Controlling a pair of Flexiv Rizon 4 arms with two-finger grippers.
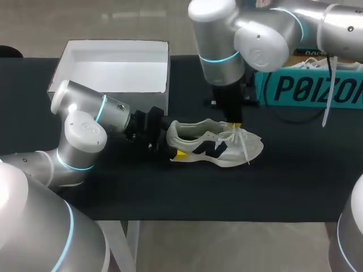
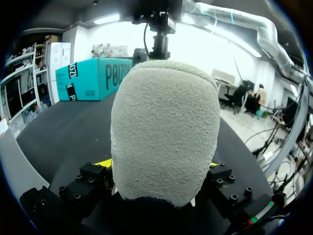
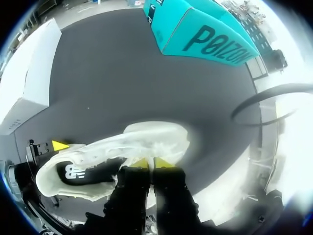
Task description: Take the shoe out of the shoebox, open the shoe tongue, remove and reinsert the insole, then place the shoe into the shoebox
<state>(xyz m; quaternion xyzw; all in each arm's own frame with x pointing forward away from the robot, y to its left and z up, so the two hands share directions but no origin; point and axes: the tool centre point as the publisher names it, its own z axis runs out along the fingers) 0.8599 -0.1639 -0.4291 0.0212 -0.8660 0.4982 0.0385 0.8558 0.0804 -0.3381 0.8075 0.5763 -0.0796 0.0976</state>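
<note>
A pale grey shoe [image 1: 215, 146] with dark side markings lies on its sole on the black table, toe pointing right. My left gripper [image 1: 173, 148] holds its heel. In the left wrist view the fuzzy heel [image 2: 164, 127] fills the gap between the wide-set fingers, with a yellow tip against each side. My right gripper [image 1: 235, 126] comes straight down onto the lacing. Seen from the right wrist, its two yellow tips [image 3: 152, 162] are pinched together at the laces of the shoe [image 3: 146, 142]. The white shoebox [image 1: 113, 68] stands open and empty at the back left.
A teal box [image 1: 309, 88] stands at the back right, behind my right arm, with a dark cable looping in front of it. Bare black table [image 1: 170, 192] runs between the shoe and the front edge.
</note>
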